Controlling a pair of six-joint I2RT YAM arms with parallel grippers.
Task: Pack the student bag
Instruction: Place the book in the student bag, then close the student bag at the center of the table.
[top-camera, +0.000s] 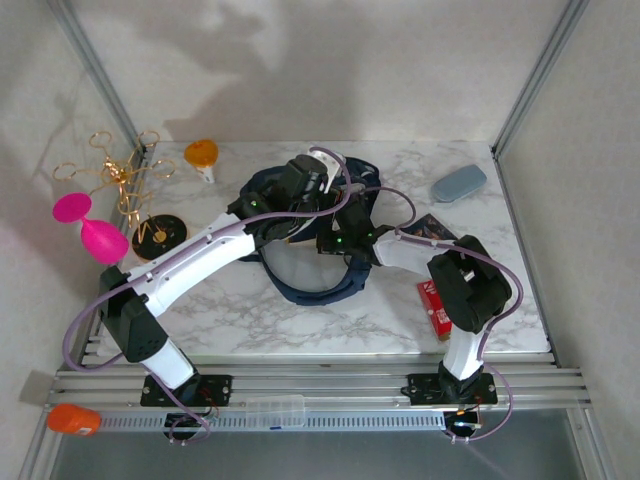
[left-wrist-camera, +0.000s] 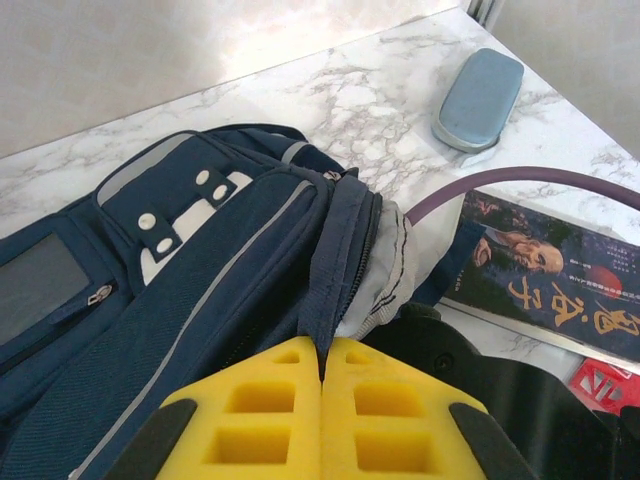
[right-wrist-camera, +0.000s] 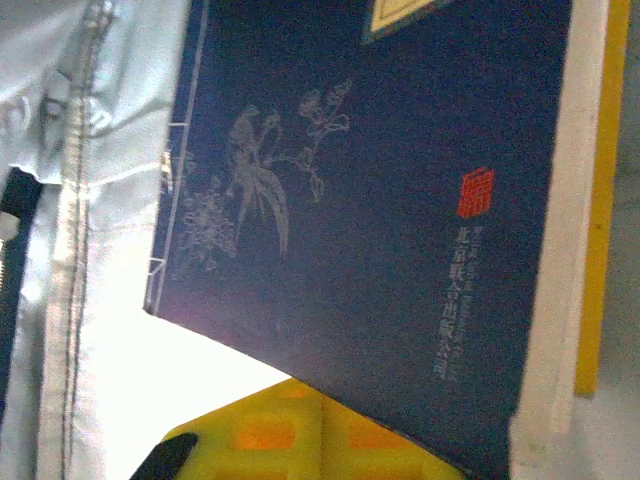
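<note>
Student bag (left-wrist-camera: 180, 290) lies mid-counter (top-camera: 250, 310), mouth open. Left pincer (left-wrist-camera: 322, 400) is clamped on the bag's zip edge. Right pincer (right-wrist-camera: 322, 435) is closed, tips at the lower edge of a dark blue book (right-wrist-camera: 380, 200); grip unconfirmed. Cover bears a red seal (right-wrist-camera: 478, 192) above white Chinese characters.
</note>
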